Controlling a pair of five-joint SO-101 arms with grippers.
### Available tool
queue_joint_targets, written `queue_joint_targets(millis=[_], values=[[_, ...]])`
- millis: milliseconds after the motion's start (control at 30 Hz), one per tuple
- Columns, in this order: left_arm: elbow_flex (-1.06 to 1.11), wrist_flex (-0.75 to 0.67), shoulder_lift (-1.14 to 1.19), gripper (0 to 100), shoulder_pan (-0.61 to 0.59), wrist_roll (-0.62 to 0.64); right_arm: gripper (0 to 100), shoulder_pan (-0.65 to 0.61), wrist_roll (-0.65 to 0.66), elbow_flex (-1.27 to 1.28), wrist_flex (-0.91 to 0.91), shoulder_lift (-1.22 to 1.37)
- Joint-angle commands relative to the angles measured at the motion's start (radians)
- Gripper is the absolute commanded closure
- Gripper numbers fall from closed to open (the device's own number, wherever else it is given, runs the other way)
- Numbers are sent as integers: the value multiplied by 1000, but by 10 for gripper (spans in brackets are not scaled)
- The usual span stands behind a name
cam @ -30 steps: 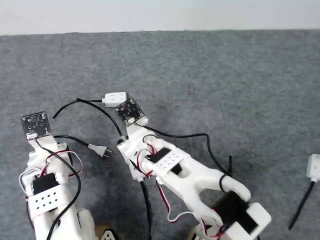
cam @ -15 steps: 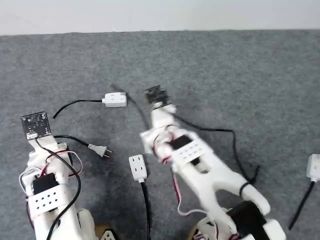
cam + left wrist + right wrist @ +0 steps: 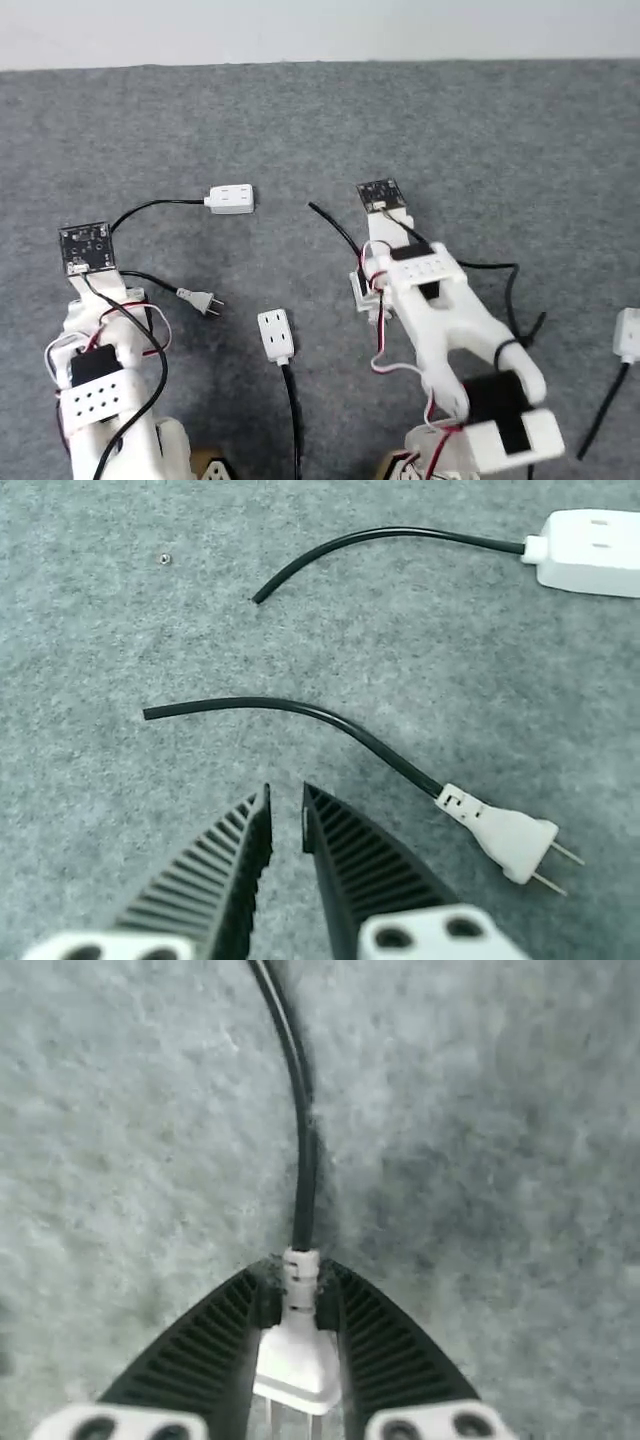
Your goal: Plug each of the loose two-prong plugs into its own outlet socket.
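Observation:
My right gripper is shut on a white two-prong plug, whose black cord runs away over the carpet. From above, that cord trails out to the left from under the right arm. A second loose plug lies on the carpet between the arms, and it lies just beside my left gripper, as the plug in the wrist view. The left gripper's fingers stand nearly together with nothing between them. White outlet sockets lie at the back, in front and at the right edge.
Grey carpet covers the table up to a pale wall at the back. Black cords run from each socket: one curls left from the back socket, one runs toward the front edge. Open carpet lies beyond and right of the right arm.
The right arm has swung to the right with the plug and its cord, uncovering the front socket. The left arm has shifted slightly right.

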Motion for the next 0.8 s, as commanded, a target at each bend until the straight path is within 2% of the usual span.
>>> queue_joint_targets(millis=[0, 100, 367, 567, 767], values=[[-51, 5, -6, 948, 5, -15, 920, 10, 17, -135, 71, 70], [-51, 5, -6, 948, 5, -17, 916, 10, 34, -195, 114, 117], [-51, 6, -6, 948, 5, -63, 911, 2, 224, -230, 186, 85], [-51, 6, -6, 948, 5, -63, 908, -1, 238, -164, 206, -15], [-51, 6, -6, 948, 5, -63, 873, -16, 239, -126, 142, 16]])
